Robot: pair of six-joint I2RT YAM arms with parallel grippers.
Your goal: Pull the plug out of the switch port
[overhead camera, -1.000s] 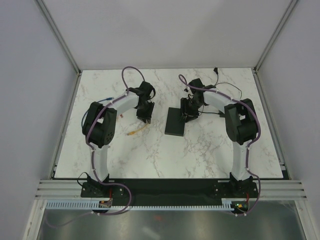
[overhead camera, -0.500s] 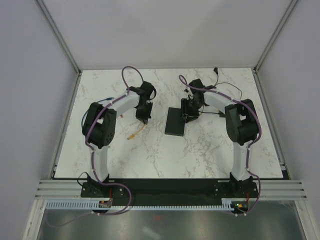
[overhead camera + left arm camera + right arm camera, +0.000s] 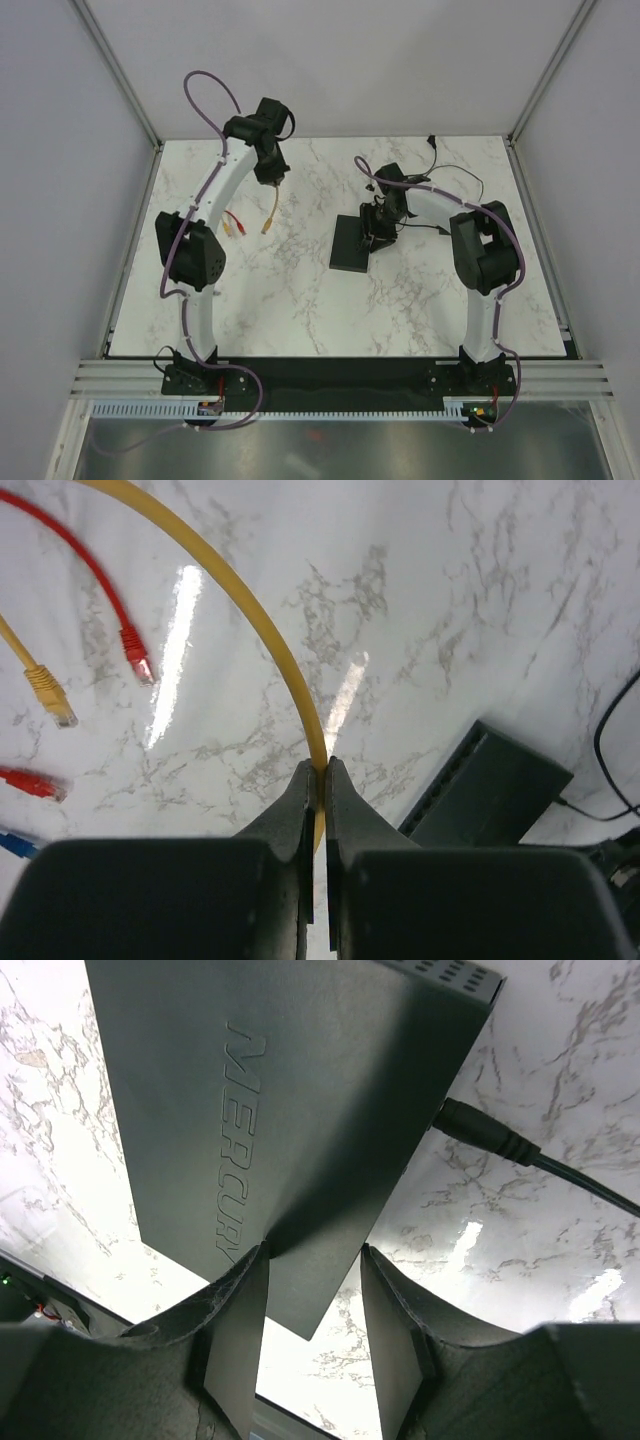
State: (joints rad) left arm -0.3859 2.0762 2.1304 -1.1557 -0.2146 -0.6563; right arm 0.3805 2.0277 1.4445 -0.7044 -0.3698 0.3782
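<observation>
L arm [image 3: 215, 190] reaches up and far, elbow high. L gripper [image 3: 318, 770] fingers pinched tight on yellow cable [image 3: 250, 610]. R arm [image 3: 440, 205] bent inward, low. R gripper [image 3: 315, 1260] points down, fingers well apart.

Was a robotics lab test cell. Marble-look tabletop [image 3: 300, 300] sat boxed by plain pale wall panels [image 3: 330, 60] and aluminium rails [image 3: 110, 378], with left arm [image 3: 215, 190] and right arm [image 3: 480, 250] bolted along the frame's bottom edge.
</observation>
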